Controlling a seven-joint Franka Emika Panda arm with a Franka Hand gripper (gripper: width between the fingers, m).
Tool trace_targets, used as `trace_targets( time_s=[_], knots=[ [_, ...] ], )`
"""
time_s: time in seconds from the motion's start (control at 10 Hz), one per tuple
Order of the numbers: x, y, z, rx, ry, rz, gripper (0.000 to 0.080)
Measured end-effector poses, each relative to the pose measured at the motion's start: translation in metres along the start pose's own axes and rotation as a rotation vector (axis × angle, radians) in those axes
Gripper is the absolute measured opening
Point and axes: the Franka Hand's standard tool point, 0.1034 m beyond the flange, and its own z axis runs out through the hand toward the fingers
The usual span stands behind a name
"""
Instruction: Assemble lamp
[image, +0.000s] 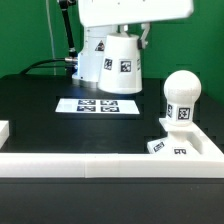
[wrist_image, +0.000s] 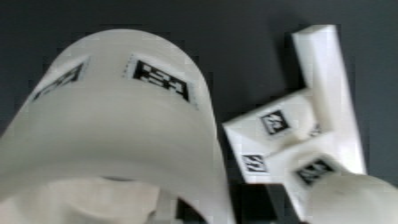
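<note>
Black desk surface (image: 40, 125) fills the scene, bounded along its near edge by a raised white rail (image: 100, 165). Nearest to you, at the near corner on the exterior view's right, sits the lamp base (image: 180, 146), flat and angular, square tags facing the camera. You see the bulb (image: 183, 98) standing upright on that base, ball-shaped, two tags on its neck. Further back, toward mid-desk, the marker board (image: 98, 105) lies flat with its tags up. Behind and above it the shade (image: 122, 67) hangs off the desk surface, narrow end up, tag facing you, tucked under the white arm. The gripper (image: 120, 38) is above the shade's top; its fingers are clamped on the shade. From the wrist view you get the shade (wrist_image: 125, 120) large and close, tags on its wall, with the base (wrist_image: 285, 135) and the rail (wrist_image: 329, 75) beyond it on the dark surface. A black cable (image: 45, 62) trails along the far edge.
</note>
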Motion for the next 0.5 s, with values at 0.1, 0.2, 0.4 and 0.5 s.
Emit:
trace_targets(
  time_s=[0.1, 0.2, 0.4, 0.5],
  knots=[
    [0.005, -0.016, -0.009, 0.012, 0.008, 0.006, 0.0044],
    [0.008, -0.025, -0.015, 0.018, 0.011, -0.001, 0.0044],
    [0.015, -0.050, -0.034, 0.033, 0.013, 0.013, 0.0044],
    [0.019, -0.061, -0.041, 0.040, 0.018, 0.013, 0.0044]
  ],
)
